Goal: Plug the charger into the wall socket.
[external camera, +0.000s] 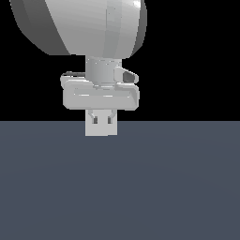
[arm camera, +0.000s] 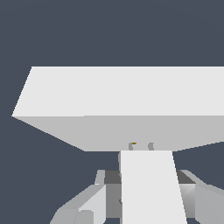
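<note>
In the wrist view the charger, a plain off-white elongated block, sits between my gripper's fingers and points end-on at the wall socket. The socket is a broad off-white plate standing across the view. Two short grey prongs at the charger's far end meet the plate's near face, with a small orange spot beside one. In the exterior view my gripper hangs under the hand. An off-white square stands behind its two small dark fingertips; the charger cannot be told apart there.
A flat dark grey-blue floor lies under everything. The large grey arm link fills the top of the exterior view above the hand. Nothing else shows.
</note>
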Robot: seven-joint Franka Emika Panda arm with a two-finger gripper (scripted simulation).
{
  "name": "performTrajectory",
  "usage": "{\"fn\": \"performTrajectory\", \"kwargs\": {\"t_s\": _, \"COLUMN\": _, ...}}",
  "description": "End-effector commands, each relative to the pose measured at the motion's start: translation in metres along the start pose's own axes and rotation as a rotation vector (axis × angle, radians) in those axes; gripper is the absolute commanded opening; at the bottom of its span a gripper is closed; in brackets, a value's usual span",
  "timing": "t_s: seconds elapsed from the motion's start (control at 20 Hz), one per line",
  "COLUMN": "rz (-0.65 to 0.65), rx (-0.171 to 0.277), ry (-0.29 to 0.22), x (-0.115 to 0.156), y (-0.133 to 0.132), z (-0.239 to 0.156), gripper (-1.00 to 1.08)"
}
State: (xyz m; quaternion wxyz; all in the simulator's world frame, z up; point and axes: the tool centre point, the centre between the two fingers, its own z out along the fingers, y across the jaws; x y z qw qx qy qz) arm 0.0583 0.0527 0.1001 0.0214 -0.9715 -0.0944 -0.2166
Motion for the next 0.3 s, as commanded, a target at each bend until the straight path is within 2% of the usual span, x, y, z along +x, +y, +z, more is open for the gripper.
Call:
{"fn": "performTrajectory", "kwargs": {"t_s": 0.0, "rz": 0.000, "rx": 0.000, "ry": 0.000, "x": 0.0045, "y": 0.0002, "z": 0.0020, "gripper": -1.00}}
{"fn": "performTrajectory", "kwargs": {"t_s": 0.25, "rz": -0.001, "rx": 0.000, "ry": 0.000, "x": 0.0059, "y": 0.0002, "z": 0.0029, "gripper": -1.00}}
